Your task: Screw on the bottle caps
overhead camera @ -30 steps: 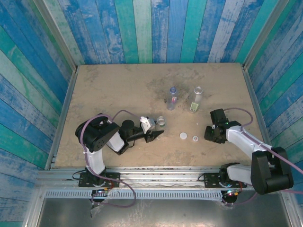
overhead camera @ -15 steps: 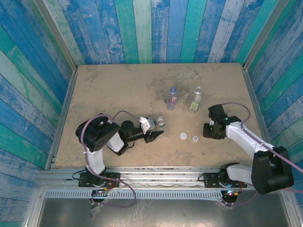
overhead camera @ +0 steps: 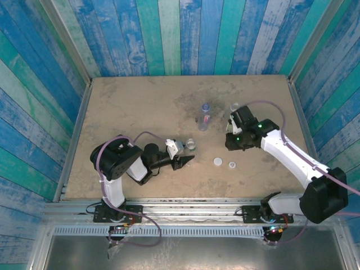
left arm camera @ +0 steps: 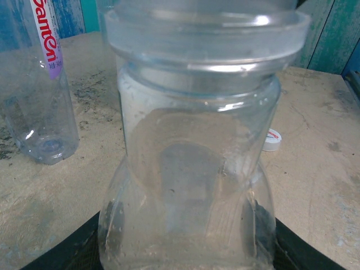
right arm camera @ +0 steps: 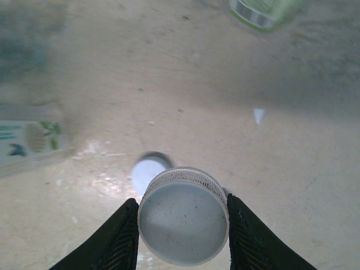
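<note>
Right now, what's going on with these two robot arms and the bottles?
The left gripper holds the plain bottle upright, its neck open. The right gripper pinches a white cap above the table, close to the green-label bottle and the pink-label bottle standing farther back. Two loose caps lie on the table between the arms. The plain bottle is not capped yet.
</note>
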